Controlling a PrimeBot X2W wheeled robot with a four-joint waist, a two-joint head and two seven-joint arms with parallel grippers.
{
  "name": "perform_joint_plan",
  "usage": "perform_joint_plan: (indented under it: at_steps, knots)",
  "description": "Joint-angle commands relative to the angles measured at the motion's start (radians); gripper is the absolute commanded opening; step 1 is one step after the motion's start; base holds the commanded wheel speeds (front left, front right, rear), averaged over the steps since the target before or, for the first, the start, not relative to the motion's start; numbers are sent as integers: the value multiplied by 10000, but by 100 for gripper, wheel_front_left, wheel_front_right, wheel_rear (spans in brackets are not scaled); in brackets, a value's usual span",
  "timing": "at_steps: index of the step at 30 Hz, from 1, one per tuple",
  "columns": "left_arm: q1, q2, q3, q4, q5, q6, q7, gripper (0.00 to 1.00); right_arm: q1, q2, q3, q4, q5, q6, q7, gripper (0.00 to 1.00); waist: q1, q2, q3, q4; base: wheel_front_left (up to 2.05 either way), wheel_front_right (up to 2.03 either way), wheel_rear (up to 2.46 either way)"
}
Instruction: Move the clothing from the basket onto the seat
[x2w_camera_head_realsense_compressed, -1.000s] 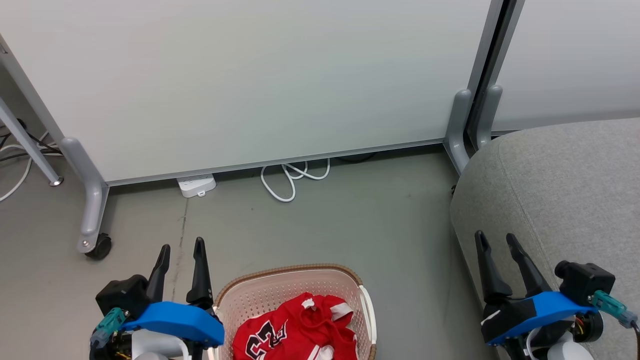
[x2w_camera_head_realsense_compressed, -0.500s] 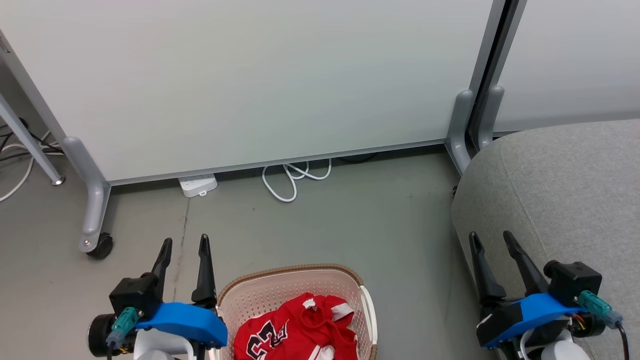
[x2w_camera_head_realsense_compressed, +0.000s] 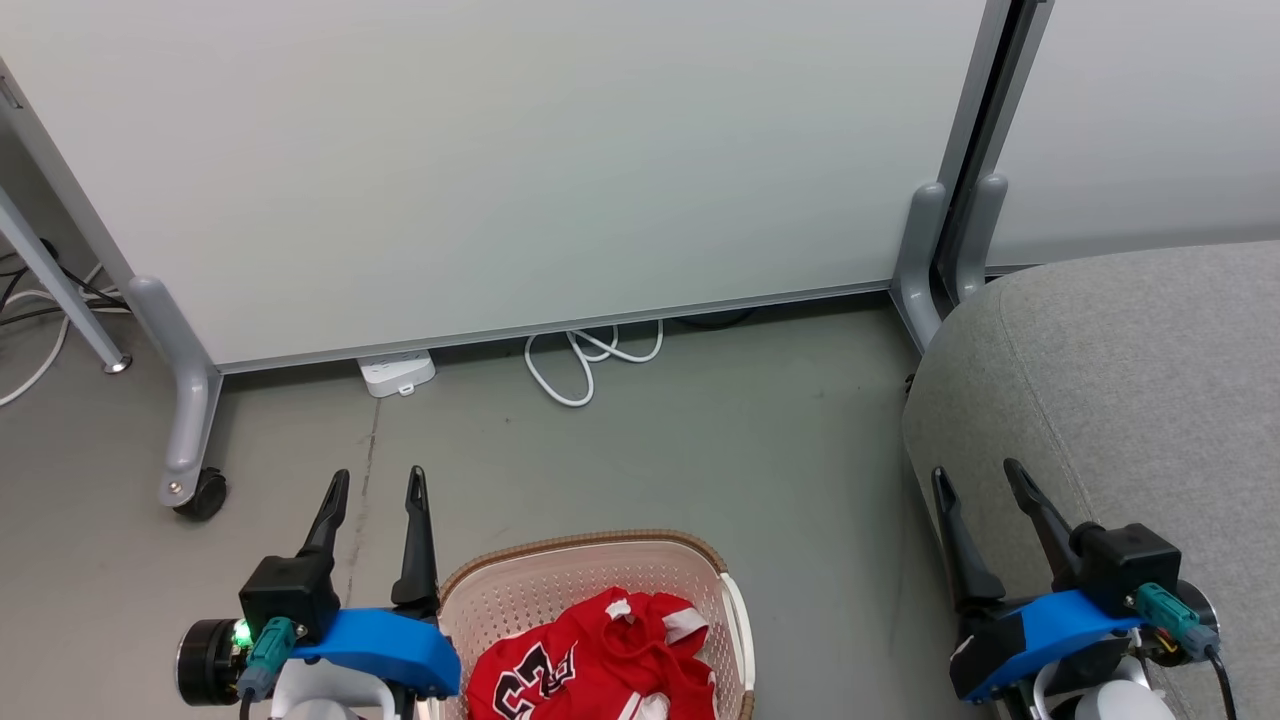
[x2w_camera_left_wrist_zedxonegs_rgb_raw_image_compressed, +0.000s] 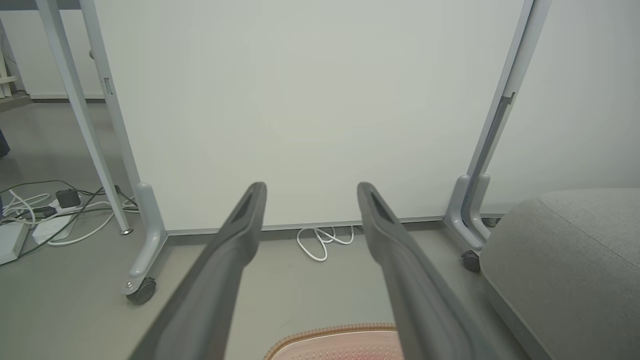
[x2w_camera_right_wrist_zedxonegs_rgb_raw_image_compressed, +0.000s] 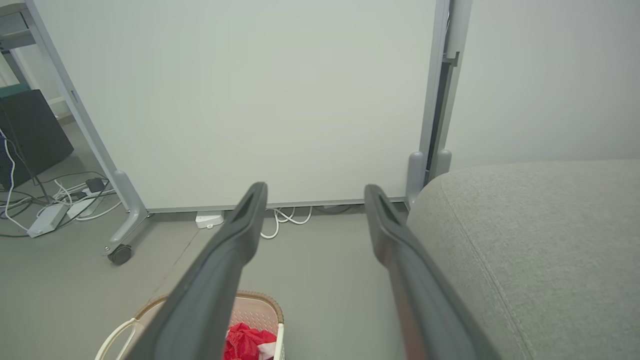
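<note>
Red clothing (x2w_camera_head_realsense_compressed: 600, 665) with white trim and a black-and-white number lies crumpled in the cream perforated basket (x2w_camera_head_realsense_compressed: 560, 580), which stands on the floor at the bottom middle of the head view. The basket's brown rim (x2w_camera_left_wrist_zedxonegs_rgb_raw_image_compressed: 330, 334) peeks into the left wrist view, and the basket (x2w_camera_right_wrist_zedxonegs_rgb_raw_image_compressed: 260, 305) with red clothing (x2w_camera_right_wrist_zedxonegs_rgb_raw_image_compressed: 247, 342) shows low in the right wrist view. The grey seat (x2w_camera_head_realsense_compressed: 1130, 390) rises at the right. My left gripper (x2w_camera_head_realsense_compressed: 378, 480) hangs open just left of the basket, holding nothing. My right gripper (x2w_camera_head_realsense_compressed: 978, 474) is open and empty over the seat's near edge.
A white partition on wheeled grey feet (x2w_camera_head_realsense_compressed: 185, 440) closes the back. A white power strip (x2w_camera_head_realsense_compressed: 397, 372) and a looped white cable (x2w_camera_head_realsense_compressed: 585, 355) lie at its base. More cables (x2w_camera_left_wrist_zedxonegs_rgb_raw_image_compressed: 45, 215) sprawl at the far left. Bare grey floor separates basket and partition.
Both grippers have drawn slightly inward in the head view, still open. The basket, clothing and seat lie as before.
</note>
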Motion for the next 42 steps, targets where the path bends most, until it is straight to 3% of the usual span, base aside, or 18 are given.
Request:
perform_joint_plan:
  at_steps: [1, 13, 28, 34, 42]
  knots:
    - [-130, -20, 44, 1, 192, -47, -66, 100, -155, -69, 2, -58, -216, 19, -63, 100, 0, 0, -1, 2, 0, 0, 0]
    - [-130, -96, 74, 98, 1029, -83, -292, 100, -94, -74, 82, -127, -1083, 14, -231, 100, 0, 0, -9, 38, 0, 0, 0]
    - [-100, -200, 179, 442, 885, -248, -286, 100, -70, -72, 72, -245, -992, 14, -236, 100, 0, 0, 144, 46, 0, 0, 0]
    - [-854, -226, -44, 1787, 680, -576, -187, 100, -637, -69, 268, -723, -1065, 14, -181, 100, 0, 0, 1362, -223, 0, 0, 0]
    - [-3001, -49, -598, 4190, 313, -1094, 892, 100, -1914, -64, 808, -1543, -1103, 14, -226, 100, 0, 0, 4089, -918, 0, 0, 0]
